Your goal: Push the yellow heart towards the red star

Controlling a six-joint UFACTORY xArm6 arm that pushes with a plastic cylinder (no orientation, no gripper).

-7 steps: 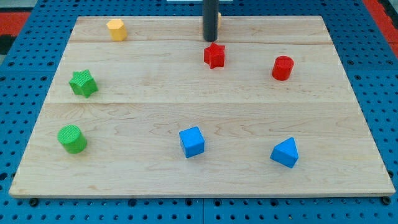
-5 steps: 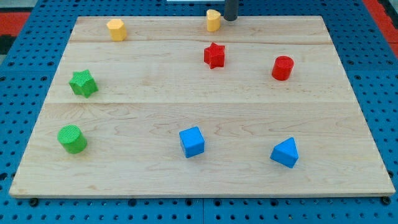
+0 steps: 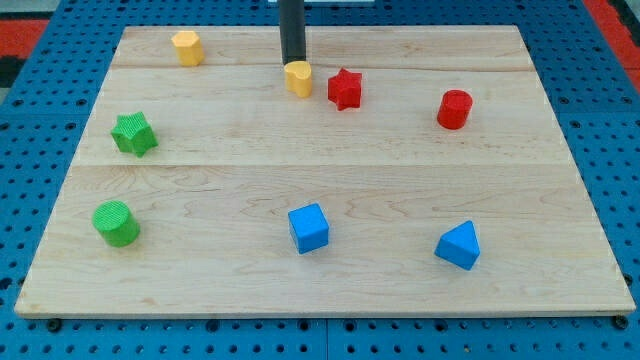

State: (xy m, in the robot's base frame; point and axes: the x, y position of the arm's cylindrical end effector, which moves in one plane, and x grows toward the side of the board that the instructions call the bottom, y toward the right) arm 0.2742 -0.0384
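Observation:
The yellow heart (image 3: 298, 78) lies near the view's top centre, just left of the red star (image 3: 345, 89), with a small gap between them. My tip (image 3: 292, 64) stands right at the heart's upper edge, touching or nearly touching it. The rod rises straight up out of the view's top.
A yellow hexagon block (image 3: 187, 47) sits at the top left. A red cylinder (image 3: 454, 109) is right of the star. A green star (image 3: 133, 134) and green cylinder (image 3: 117, 223) are at the left. A blue cube (image 3: 309, 227) and blue triangle block (image 3: 459, 245) are near the bottom.
The yellow heart has moved down and left from the board's top edge to beside the red star. My tip has moved left and down, following behind it.

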